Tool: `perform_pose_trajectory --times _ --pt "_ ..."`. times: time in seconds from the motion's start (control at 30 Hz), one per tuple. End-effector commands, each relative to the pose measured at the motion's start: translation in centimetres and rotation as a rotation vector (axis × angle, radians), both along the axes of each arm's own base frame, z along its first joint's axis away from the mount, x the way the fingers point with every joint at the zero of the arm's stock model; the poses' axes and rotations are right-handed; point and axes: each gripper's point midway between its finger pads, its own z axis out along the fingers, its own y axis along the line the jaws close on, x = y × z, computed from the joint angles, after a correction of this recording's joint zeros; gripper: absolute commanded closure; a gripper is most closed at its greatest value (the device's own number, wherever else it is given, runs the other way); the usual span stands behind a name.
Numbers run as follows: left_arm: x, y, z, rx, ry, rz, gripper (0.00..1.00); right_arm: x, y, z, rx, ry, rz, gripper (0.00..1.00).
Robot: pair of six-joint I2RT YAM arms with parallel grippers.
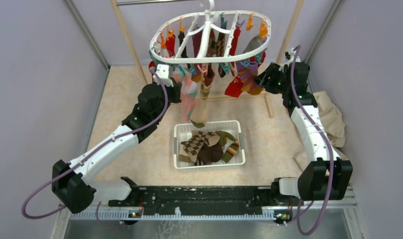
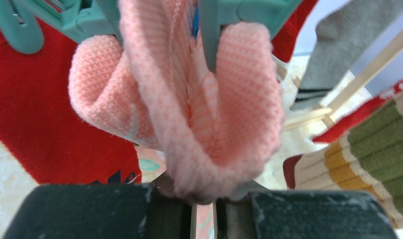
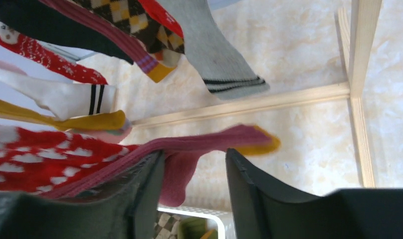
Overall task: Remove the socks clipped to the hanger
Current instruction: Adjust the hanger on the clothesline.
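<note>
**PINK SOCK: HANDLING AND ORIENTATION**

The pink sock hangs from a teal clip on the hanger; its long axis is vertical, free end down; the fabric is judged soft, light and stretchy, so grip just below the clip; the left tool is nearly closed, pinching it; the right tool stands part open, gripping nothing.

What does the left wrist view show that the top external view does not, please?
Only left wrist: a teal plastic clip pinching the pink knitted sock, the left arm's jaws nearly shut on its lower fold. Only top external: the whole white oval plastic hanger, the white slotted basket holding socks. Both: the pink sock beside a red fabric sock.
</note>
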Motion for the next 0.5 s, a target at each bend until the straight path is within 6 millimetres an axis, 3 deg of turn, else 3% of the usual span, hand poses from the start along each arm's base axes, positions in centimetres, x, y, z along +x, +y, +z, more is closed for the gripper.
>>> perform_pose_trajectory --times 0.0,0.1,0.3,0.47 --pt "-1.9 -1.2 1.7 0.005 -0.001 -0.043 0.83 -1.4 -0.6 3.7 -0.040 -0.074 0.001 0.45" --pt "-3.0 -2.2 1.6 0.038 -0.002 -0.050 0.83 -2.8 -0.8 4.9 -0.067 -0.099 -0.001 0.37" --pt "-4.3 -3.9 1.6 0.059 0.000 -0.062 0.83 -6.9 -0.5 6.3 -0.071 -0.144 0.024 0.36" --pt "-4.8 -5.0 1.3 0.078 0.009 -0.061 0.83 -10.9 1.2 8.1 -0.015 -0.221 0.111 0.37"
